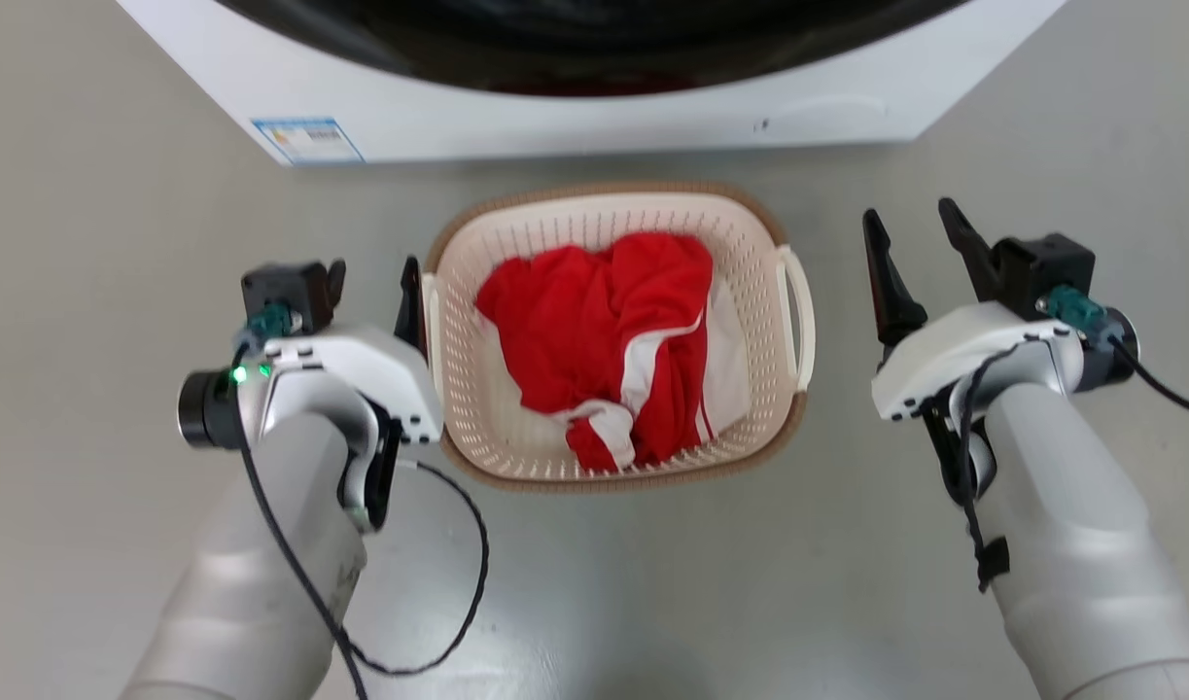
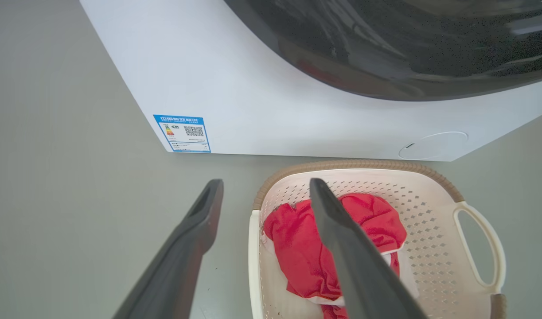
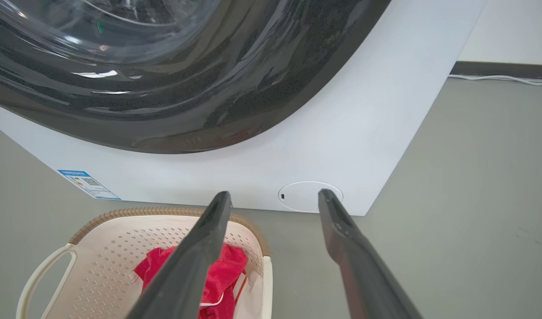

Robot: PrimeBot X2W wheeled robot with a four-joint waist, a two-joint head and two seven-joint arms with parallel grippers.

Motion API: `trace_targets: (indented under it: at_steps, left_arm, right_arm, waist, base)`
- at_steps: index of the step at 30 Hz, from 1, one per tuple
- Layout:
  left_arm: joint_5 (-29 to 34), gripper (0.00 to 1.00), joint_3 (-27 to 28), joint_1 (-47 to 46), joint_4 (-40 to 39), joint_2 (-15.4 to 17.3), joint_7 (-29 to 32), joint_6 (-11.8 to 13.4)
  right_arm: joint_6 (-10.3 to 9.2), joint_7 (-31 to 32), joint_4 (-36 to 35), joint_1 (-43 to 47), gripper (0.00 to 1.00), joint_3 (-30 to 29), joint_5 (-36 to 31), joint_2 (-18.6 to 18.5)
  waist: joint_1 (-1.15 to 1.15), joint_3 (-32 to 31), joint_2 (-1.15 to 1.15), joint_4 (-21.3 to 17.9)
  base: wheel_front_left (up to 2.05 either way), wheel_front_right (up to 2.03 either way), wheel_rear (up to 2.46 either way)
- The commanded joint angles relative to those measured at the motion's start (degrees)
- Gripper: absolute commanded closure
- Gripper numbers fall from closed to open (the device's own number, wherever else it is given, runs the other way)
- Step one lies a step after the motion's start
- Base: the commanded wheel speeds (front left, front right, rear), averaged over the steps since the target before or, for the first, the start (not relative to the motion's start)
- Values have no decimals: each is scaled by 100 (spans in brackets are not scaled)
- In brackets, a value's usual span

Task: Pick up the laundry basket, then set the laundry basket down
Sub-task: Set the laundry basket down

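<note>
Left claw (image 1: 373,277) and right claw (image 1: 910,219) wide, empty, flanking basket (image 1: 594,191), long axis handle-to-handle along washer (image 1: 555,107); right wrist view adds floor cable (image 3: 501,78).

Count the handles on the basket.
2. The left handle sits on the laundry basket's left side, close to the left gripper; the right handle on its right side, apart from the right gripper.

The right gripper (image 3: 275,195) holds its dark fingers wide apart above the grey floor (image 3: 452,199). The laundry basket (image 3: 111,248), a red cloth (image 3: 235,263) inside, stands just before the washing machine (image 3: 341,133).
</note>
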Motion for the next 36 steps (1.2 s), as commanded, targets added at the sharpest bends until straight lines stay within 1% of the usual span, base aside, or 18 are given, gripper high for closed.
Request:
trace_targets:
  at_steps: [1, 6, 11, 14, 18, 28, 29, 36]
  left_arm:
    - [62, 0, 171, 147, -122, 180, -30, -29]
    - [214, 0, 525, 599, -349, 175, -30, -147]
    - [345, 0, 893, 1015, -576, 182, -30, -243]
    - [469, 0, 1050, 1283, -750, 179, -30, -347]
    - [594, 0, 1276, 1646, -965, 138, -30, -422]
    - [811, 0, 1825, 2400, -1408, 20, -30, -512]
    - [876, 0, 1902, 2541, -1505, -4, -30, -518]
    - [978, 0, 2140, 2999, -1741, -103, -30, -527]
  right_arm:
    - [35, -62, -164, 188, 0, 72, -54, 91]
    - [35, -62, -409, 502, 0, -72, -178, 91]
    - [35, -62, -614, 793, 0, -100, -137, 91]
    - [35, -62, -696, 1021, 0, -111, -128, 88]
    - [35, -62, -832, 1341, 0, -154, -122, 22]
    - [35, -62, -1245, 2046, 0, -187, -100, -37]
    - [35, -62, -1319, 2183, 0, -195, -97, -34]
    - [35, -62, -1470, 2573, 0, -179, -91, -29]
  waist:
    - [0, -321, 0, 49]
    - [0, -805, 0, 66]
    - [0, -1222, 0, 70]
    - [0, -1479, 0, 67]
    - [0, -1774, 0, 36]
    - [0, -2382, 0, -24]
    - [0, -2514, 0, -27]
    - [0, -2873, 0, -13]
  base:
    - [0, 0, 0]
    - [0, 0, 0]
    - [0, 0, 0]
    - [0, 0, 0]
    - [0, 0, 0]
    - [0, 0, 0]
    - [0, 0, 0]
    - [0, 0, 0]
